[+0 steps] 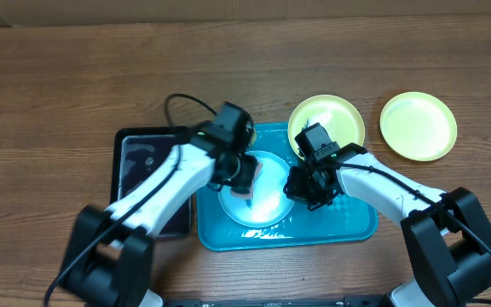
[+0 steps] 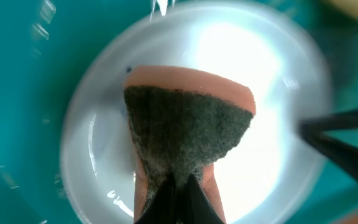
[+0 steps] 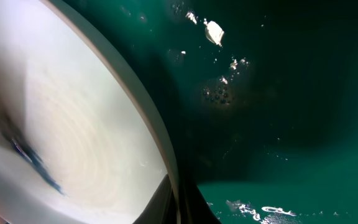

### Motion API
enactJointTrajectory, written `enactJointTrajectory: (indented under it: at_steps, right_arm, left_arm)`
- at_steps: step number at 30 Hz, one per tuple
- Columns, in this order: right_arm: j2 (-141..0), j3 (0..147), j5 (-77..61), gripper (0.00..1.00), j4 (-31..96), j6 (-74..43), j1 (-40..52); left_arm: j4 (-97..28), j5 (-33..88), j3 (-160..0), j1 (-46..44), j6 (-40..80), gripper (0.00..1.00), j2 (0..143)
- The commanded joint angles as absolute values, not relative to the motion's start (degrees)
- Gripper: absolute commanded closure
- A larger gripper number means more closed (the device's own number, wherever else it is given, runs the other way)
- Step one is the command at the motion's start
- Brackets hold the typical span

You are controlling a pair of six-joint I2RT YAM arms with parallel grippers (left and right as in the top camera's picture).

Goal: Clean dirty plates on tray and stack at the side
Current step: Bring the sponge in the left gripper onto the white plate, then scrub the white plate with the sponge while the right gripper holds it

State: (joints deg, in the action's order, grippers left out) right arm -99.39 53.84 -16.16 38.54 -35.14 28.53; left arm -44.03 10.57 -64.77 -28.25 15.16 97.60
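Overhead: turquoise tray (image 1: pixel 348 226) sits mid-surface, with the light blue plate (image 1: pixel 267 205) flat inside it, left of centre. Left claw (image 1: pixel 244 181) is over the plate and right claw (image 1: pixel 300 182) is at its right rim. Black tray (image 1: pixel 135 149) is just beside the turquoise tray's left side, partly under the left arm. First yellow-green plate (image 1: pixel 326 115) overlaps the turquoise tray's back right corner; can't tell if it rests on the rim. Second yellow-green plate (image 1: pixel 418 125) is alone on the wooden surface (image 1: pixel 58 85), well to the right of the tray. The visible parts of both look clean.

Left wrist: left claw is narrow, clamped on a sponge (image 2: pixel 188 124) with an orange body and its dark scouring face toward the camera. The sponge's far end is above the plate's white centre. Right claw's fingers (image 2: pixel 347 140) come in from the right edge, reaching the plate's rim.

Right wrist: right claw is pinched narrow on the plate's rim, which runs straight into the fingertips. Dark teal smear (image 3: pixel 36 165) on the plate's inside, blurred. Droplets (image 3: pixel 219 94) on the tray floor next to the plate.
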Motion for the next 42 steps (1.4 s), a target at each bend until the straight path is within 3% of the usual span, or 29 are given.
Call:
enactJointTrajectory:
  at_steps: [1,7,17,25,31,42]
  right_arm:
    - [-100.9,54.4,-15.8,0.96,38.2,-34.6,28.9]
    - [-100.9,54.4,-16.1,0.96,37.9,-34.6,28.9]
    - [-100.9,54.4,-16.2,0.96,37.8,-34.7,28.9]
    - [-100.9,54.4,-16.2,0.96,37.8,-34.7,28.9]
    - [-100.9,54.4,-16.2,0.96,37.8,-34.7,28.9]
    - [-100.9,54.4,-16.2,0.96,37.8,-34.7,28.9]
  left_arm:
    - [-44.3,3.0,-65.0,-29.7,23.2,0.96,103.7]
    - [-44.9,1.3,-65.0,-29.7,25.4,0.96,110.5]
    - [-40.4,20.8,-65.0,-34.5,10.9,0.96,112.9]
    - [-40.7,28.7,-65.0,-36.4,2.5,0.96,112.9]
    - [-42.4,27.7,-65.0,-36.0,1.7,0.96,112.9]
    - [-54.4,5.3,-65.0,-31.8,12.8,0.96,112.9]
